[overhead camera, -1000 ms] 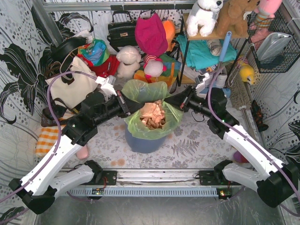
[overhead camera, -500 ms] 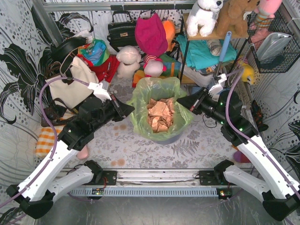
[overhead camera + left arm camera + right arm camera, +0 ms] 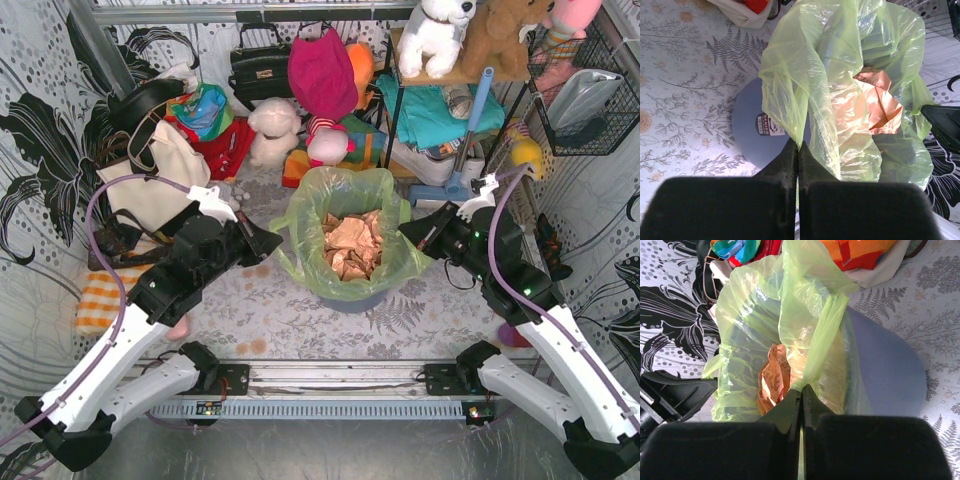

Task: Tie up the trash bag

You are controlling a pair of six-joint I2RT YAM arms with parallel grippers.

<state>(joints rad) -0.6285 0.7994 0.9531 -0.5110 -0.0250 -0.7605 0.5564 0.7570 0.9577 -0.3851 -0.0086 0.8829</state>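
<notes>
Trash bag: your trash bag (image 3: pixel 345 192) sits dead centre in the top view, mouth wide open, its light-green film draped over the bin and down its sides.
Paper: crumpled tan-brown paper (image 3: pixel 352 245) shows inside, right in the middle of that open mouth.
Bin: the round blue-grey bin (image 3: pixel 747 135) peeks out under the film. In the left wrist view you get its curved side and a small label (image 3: pixel 767 125) just left of the hanging plastic.
Left gripper: your left gripper (image 3: pixel 272 240) is at the bag's left edge, fingers pressed tight together with a fold of green film pinched between them. The left wrist view shows the plastic rising straight out of the closed tips.
Right gripper: your right gripper (image 3: pixel 407 232) is at the bag's right edge, fingers together too, clamped on a gathered strand of the rim. In the right wrist view the film funnels down into the pinch.
Mouth: the rim runs across from one gripper to the other, left to right in the top view.
Table: the floral-print table (image 3: pixel 250 315) carries the bin, with both arms reaching in from the bottom corners.
Surroundings: a cream tote bag (image 3: pixel 150 185) sits at middle left, a black handbag (image 3: pixel 258 65) and a white soft toy (image 3: pixel 272 130) along the upper part, and an orange checked cloth (image 3: pixel 100 300) at the left edge.
</notes>
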